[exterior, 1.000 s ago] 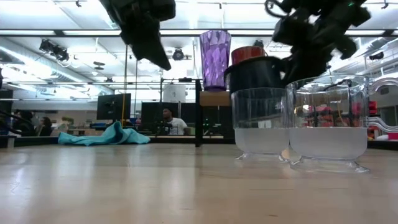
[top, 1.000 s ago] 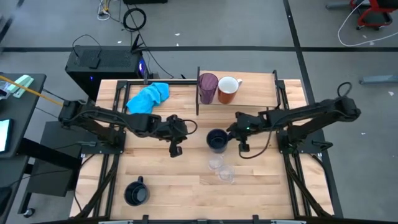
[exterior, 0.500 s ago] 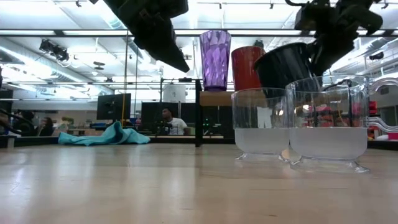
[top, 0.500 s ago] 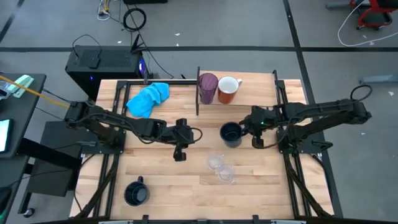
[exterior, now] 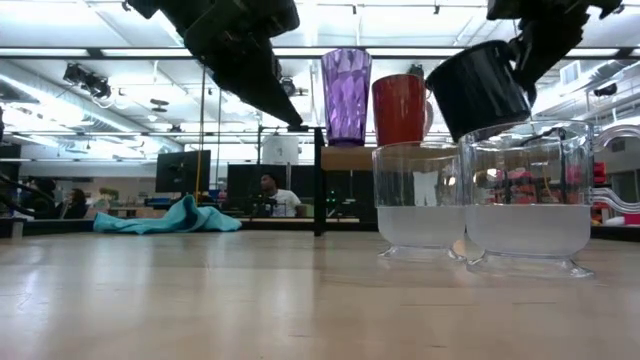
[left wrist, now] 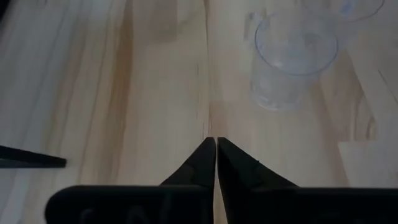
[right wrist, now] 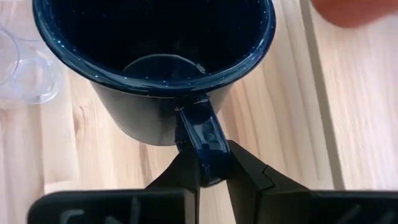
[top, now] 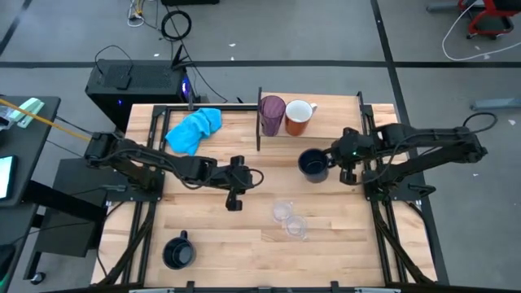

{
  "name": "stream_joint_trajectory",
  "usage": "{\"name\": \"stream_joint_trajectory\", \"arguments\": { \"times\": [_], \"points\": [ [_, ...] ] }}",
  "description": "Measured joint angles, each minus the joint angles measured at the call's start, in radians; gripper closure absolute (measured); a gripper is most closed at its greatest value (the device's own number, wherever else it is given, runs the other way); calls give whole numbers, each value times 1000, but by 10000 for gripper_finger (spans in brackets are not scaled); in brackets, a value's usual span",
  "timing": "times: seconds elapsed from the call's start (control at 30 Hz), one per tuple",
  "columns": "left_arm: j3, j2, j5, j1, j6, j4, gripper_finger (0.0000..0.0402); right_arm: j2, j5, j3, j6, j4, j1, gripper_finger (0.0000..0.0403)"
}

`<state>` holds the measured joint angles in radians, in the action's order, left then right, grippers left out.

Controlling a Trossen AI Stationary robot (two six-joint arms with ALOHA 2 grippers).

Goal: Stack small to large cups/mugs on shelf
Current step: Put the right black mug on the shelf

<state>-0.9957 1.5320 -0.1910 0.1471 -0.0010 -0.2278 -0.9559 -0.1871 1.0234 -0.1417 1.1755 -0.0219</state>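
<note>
high view: we find the right gripper (top: 332, 166) near the table's (top: 203, 244) right side, pinching a black mug (top: 313, 164) by its handle; in the low view the mug (exterior: 478, 88) hangs tilted, clear of the tabletop. we note the shelf (top: 326, 129) at the table's far edge, bearing the purple tumbler (top: 272, 115) and, just beside it, the orange mug (top: 299, 117). the left gripper (top: 232, 199) sits over the table's middle, its fingers pressed together on nothing, as the left wrist view confirms. two clear cups (top: 289, 220) stand touching between the arms, nearer the front edge. a second black mug (top: 177, 251) stands at the front left. a blue cloth (top: 194, 129) lies at the far left.
</note>
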Motion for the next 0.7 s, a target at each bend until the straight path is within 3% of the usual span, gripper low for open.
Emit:
{"name": "stream_joint_trajectory", "arguments": {
  "times": [0.4,0.6,0.7],
  "points": [
    [121,-1,5,15,-65,164,382,3,-109,211,-76,234,0,347],
    [122,-1,5,24,-60,229,375,33,-248,215,-102,288,16,347],
    [122,-1,12,28,-58,252,380,59,-269,205,-95,291,61,346]
  ]
}}
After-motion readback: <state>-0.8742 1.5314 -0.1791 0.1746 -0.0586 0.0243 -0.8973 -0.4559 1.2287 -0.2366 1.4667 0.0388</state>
